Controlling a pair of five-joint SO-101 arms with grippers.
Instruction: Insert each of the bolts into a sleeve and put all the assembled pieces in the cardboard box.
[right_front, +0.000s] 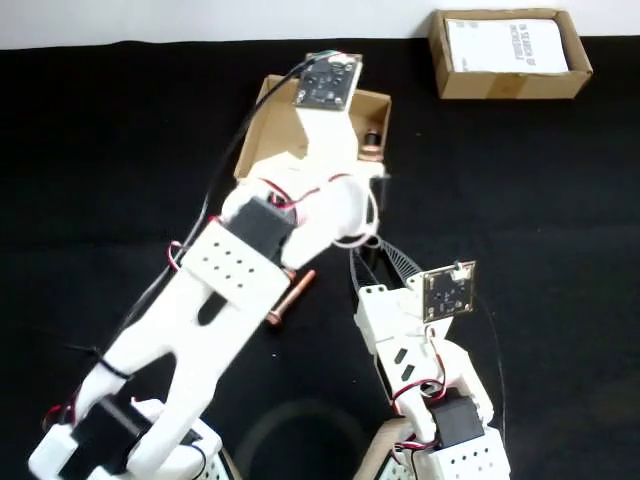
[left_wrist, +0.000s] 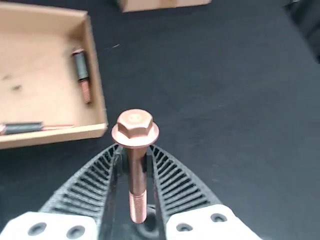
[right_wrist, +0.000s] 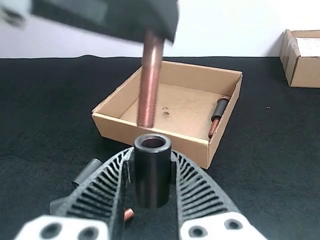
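Two assembled pieces (left_wrist: 81, 70) lie in the cardboard box (right_front: 272, 125), each close against a wall. Black table (right_front: 520, 200) stretches between it and a second box (right_front: 510, 85) at the far edge, well apart. The left gripper (left_wrist: 135, 152) is clamped on a copper bolt (left_wrist: 135, 127), held upright by the box's rim, its threaded tip just above the sleeve (right_wrist: 152, 172) that the right gripper (right_wrist: 152, 159) pinches upright. Another bolt (right_front: 290, 297) lies loose beside the left arm
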